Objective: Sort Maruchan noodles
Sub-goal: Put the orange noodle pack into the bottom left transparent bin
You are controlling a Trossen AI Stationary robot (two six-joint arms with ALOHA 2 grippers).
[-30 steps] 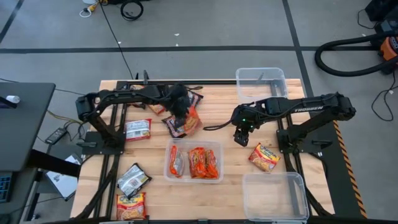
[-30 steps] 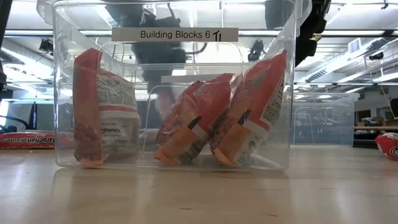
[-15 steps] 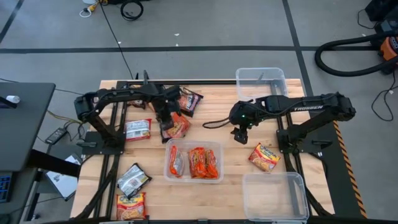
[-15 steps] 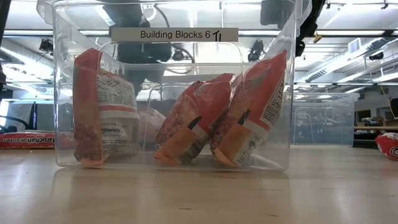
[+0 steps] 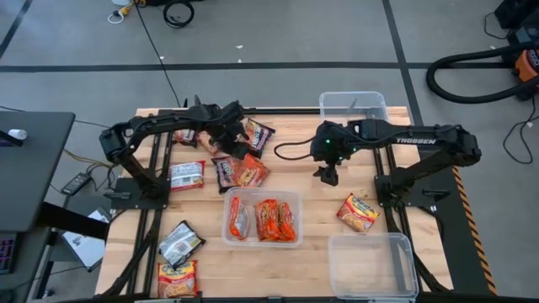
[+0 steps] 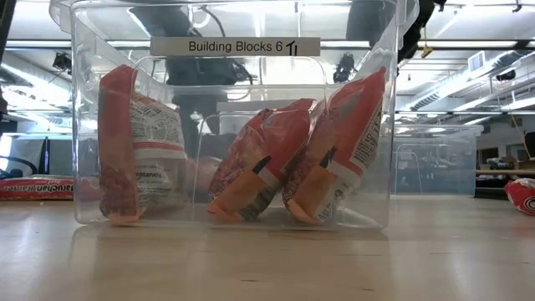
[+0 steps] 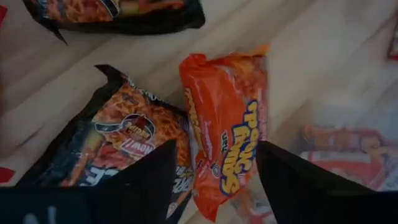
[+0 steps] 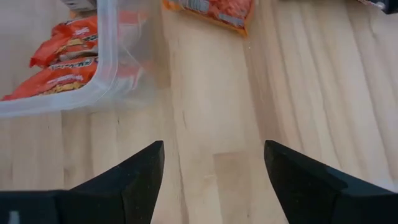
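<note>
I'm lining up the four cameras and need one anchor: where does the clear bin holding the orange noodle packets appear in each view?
High view: clear bin, table centre, nearer the front edge, packets inside.
Low view: it fills the frame, labelled front wall facing the camera.
Left wrist view: only a blurred corner beyond the orange packet.
Right wrist view: its rounded corner shows.
Shared landmark: the orange packets inside.

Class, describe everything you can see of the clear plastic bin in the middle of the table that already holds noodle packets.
The clear rectangular plastic bin sits open-topped on the wooden table, near its middle, with rounded corners and see-through walls. A white label reading "Building Blocks 6" is stuck high on one wall. Inside, three orange-red noodle packets stand on edge, leaning. Neither gripper touches it.
</note>
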